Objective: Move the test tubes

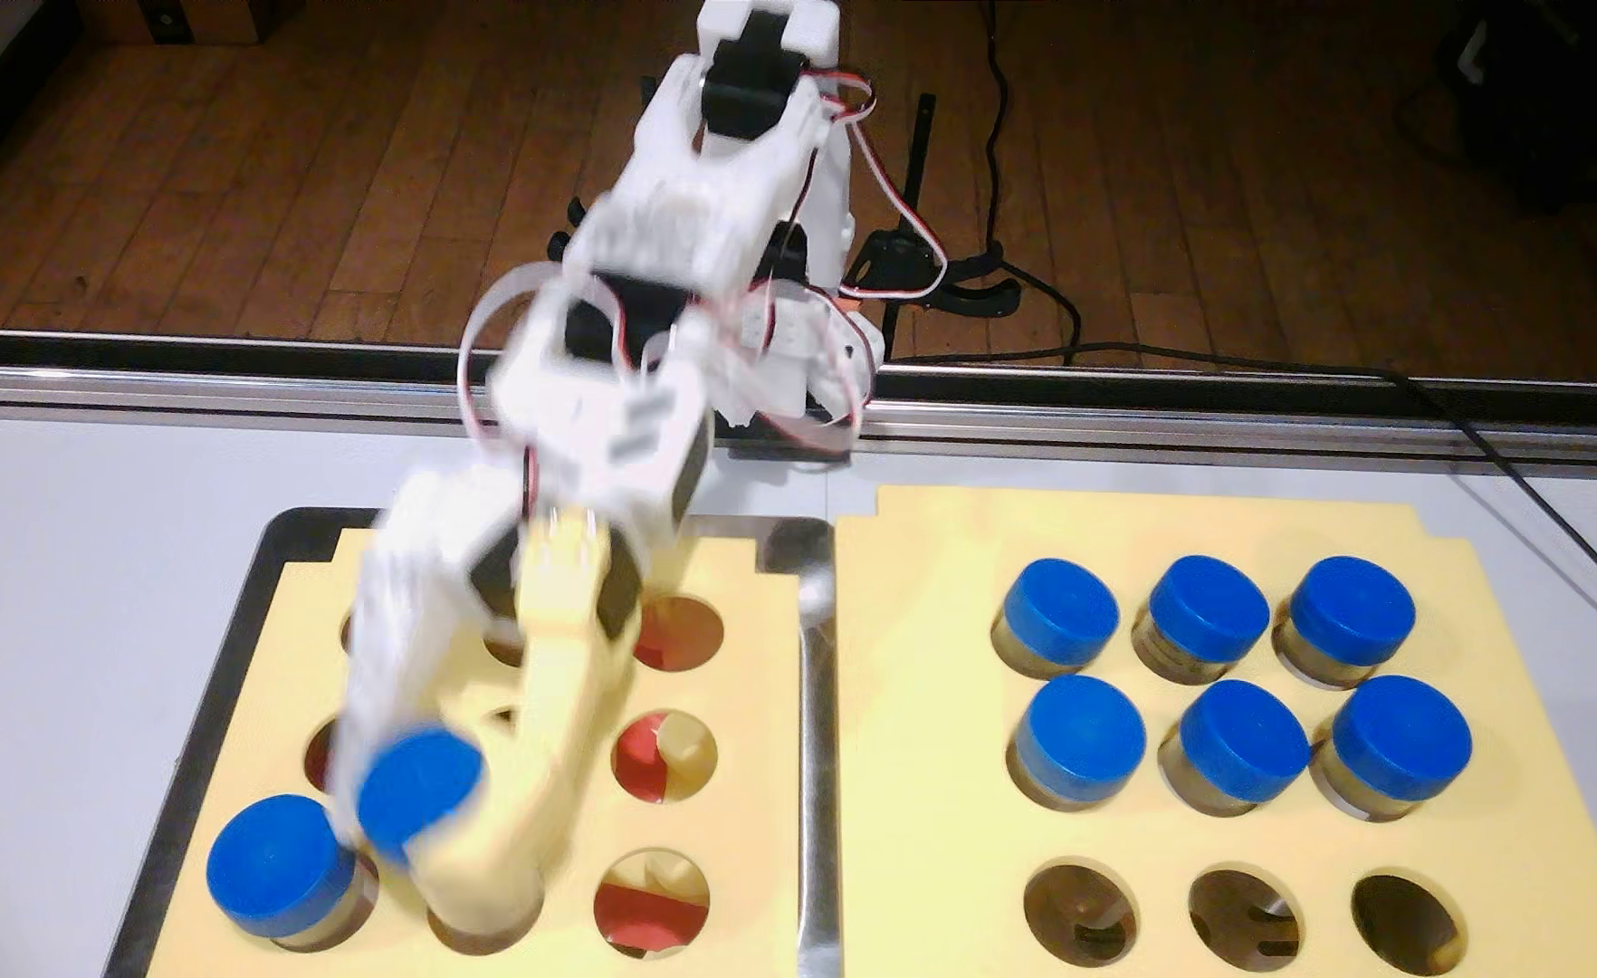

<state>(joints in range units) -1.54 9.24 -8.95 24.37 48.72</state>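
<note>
A: Nearest the camera, near the counter's front edge: left rack point(757, 752) front row. One capped tube point(279, 867) is seated in the front-left hole, and the gripper point(428, 846) is over the hole just beside it.

B: Finger state?

A: Closed on a second tube's blue cap point(418, 797), as far as I can tell. White finger one side, cream finger the other. Heavy motion blur, so contact isn't crisp. That tube looks lifted or tilted, not seated.

B: Rest of the tubes?

A: Six in the right rack point(926, 733), toward the counter's right edge: rear row and middle row full. Its front row of three holes point(1244, 914) is open. Left rack's other holes look empty; red shows through a few. Left rack sits in a metal tray point(818, 752).

B: So eight visible?

A: Eight I can count. The arm hides some of the left rack.

B: Step in hand?

A: My read: a transfer between racks, one tube in the grip. Direction can't be told from this alone.

B: Next move?

A: If pulling, lift straight until the tube clears the hole, then carry it across to an open right-rack hole. If inserting, keep it vertical, centre it, lower, release. Risk: clipping the neighbouring cap; they're nearly touching.

B: Any labels or writing?

A: None legible. Faint marks on one right-rack tube, too blurred to read.
</note>
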